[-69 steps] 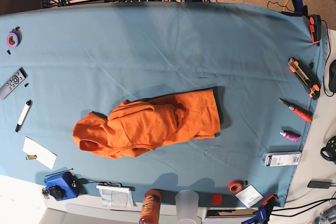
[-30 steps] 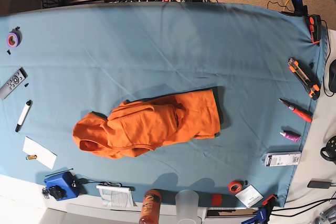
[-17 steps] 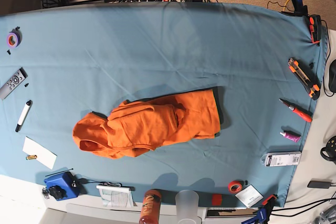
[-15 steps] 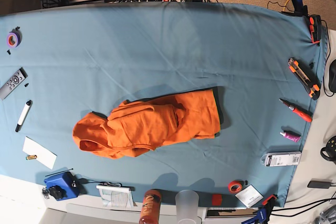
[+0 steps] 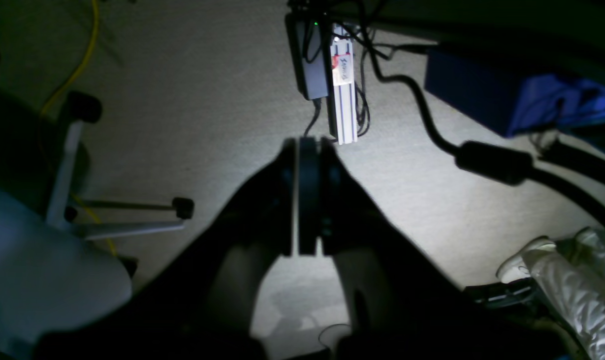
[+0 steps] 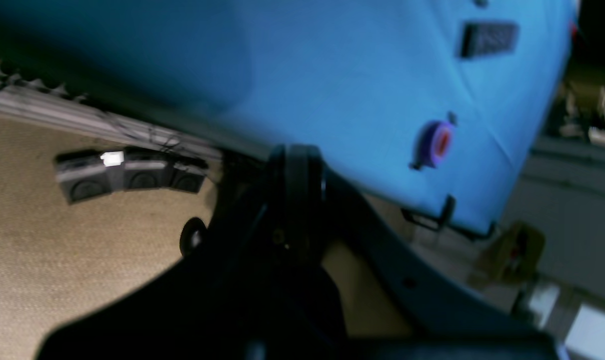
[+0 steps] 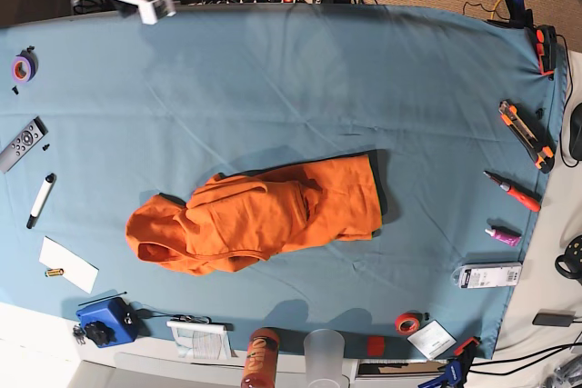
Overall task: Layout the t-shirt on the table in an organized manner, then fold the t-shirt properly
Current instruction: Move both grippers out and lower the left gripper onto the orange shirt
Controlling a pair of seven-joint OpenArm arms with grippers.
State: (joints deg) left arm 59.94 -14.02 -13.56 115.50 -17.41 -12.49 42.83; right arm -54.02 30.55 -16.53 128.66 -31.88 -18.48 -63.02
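The t-shirt [image 7: 259, 215] lies crumpled just below the table [image 7: 300, 88] centre, layout not yet begun; right gripper [image 6: 295, 155], apparently near eleven o'clock, and left gripper [image 5: 305, 150] are closed, empty, and must reach in.

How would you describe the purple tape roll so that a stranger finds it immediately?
Start from the teal table in the base view and go to its far left edge. The purple tape roll lies there, above the grey remote. It is the only purple ring; the other tape is red.
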